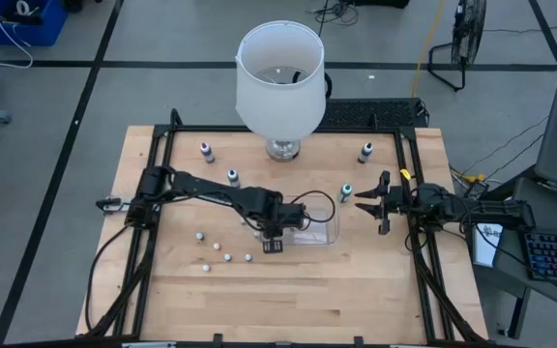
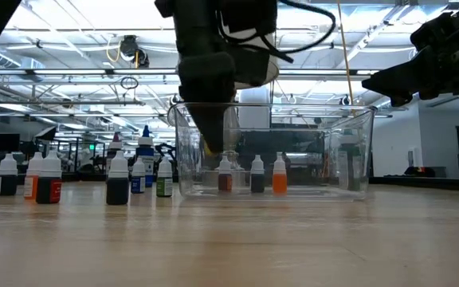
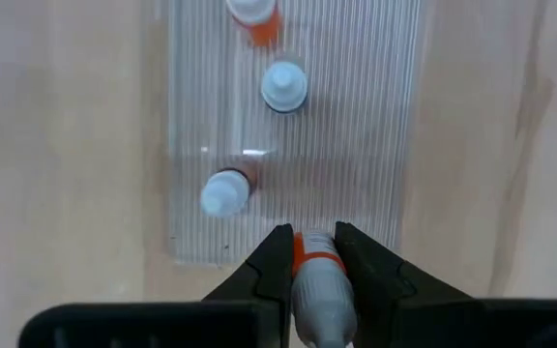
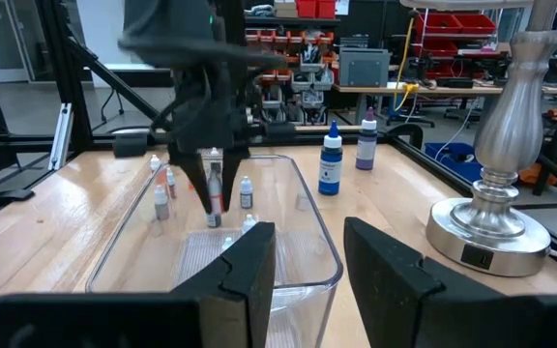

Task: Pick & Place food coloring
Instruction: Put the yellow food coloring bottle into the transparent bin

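The wooden table [image 1: 288,290] carries a lamp with a big white shade [image 1: 278,77] on a silver base [image 4: 491,227], standing at the far edge, well behind the clear tub [image 1: 307,225]. That tub sits near the table's middle and serves as the landmark here.

The left arm reaches over the tub. Its left gripper [image 3: 312,261] points down into the tub's near-left corner, fingers closed tight on an orange-bodied dropper bottle [image 3: 317,280] with a grey-white cap — the bottle is held above the tub floor, inside the walls. The right gripper [image 1: 370,203] hangs just right of the tub, level with it, its two fingers [image 4: 249,266] parted with a clear gap and nothing between them.

Three small bottles [image 2: 256,175] stand upright inside the tub, in a row: brownish, dark, orange. To the left of the tub a cluster of white-capped bottles [image 1: 222,251] stands on the wood. Further back — between tub and lamp — stand four more bottles [image 1: 233,177], spread well apart, a blue one [image 4: 331,164] among them.
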